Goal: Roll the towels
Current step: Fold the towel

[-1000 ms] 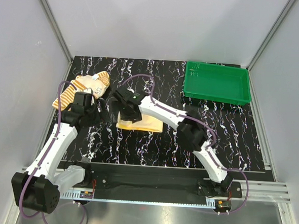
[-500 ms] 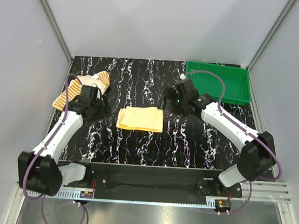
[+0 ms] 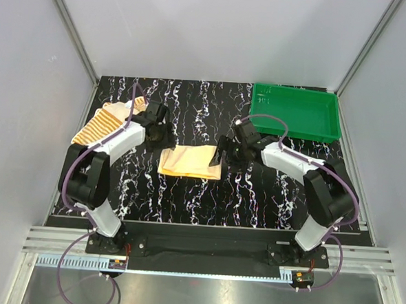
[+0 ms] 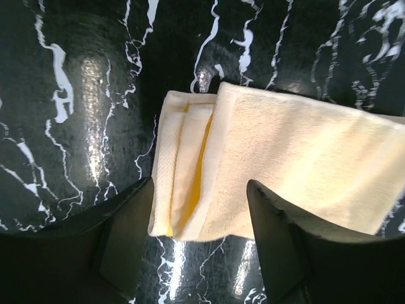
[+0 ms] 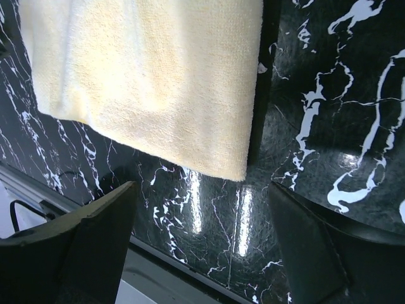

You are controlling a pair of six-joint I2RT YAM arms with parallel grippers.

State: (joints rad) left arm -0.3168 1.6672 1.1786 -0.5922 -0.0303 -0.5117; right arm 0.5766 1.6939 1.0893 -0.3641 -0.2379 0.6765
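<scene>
The plain yellow towel lies folded flat on the black marbled table. The striped towel lies crumpled at the far left. My left gripper is open and empty, just above the yellow towel's far left corner. In the left wrist view the towel's folded edge lies between the open fingers of that gripper. My right gripper is open and empty at the towel's right edge. In the right wrist view the towel lies ahead of that gripper, with bare table between the fingers.
A green plastic tray stands at the back right, behind the right arm. Grey walls close in the table on three sides. The metal rail with the arm bases runs along the near edge.
The left gripper moved right, from the striped towel to the yellow towel's far left corner. The right gripper swung away to the right, then came to the towel's right edge. The towels have not moved.
</scene>
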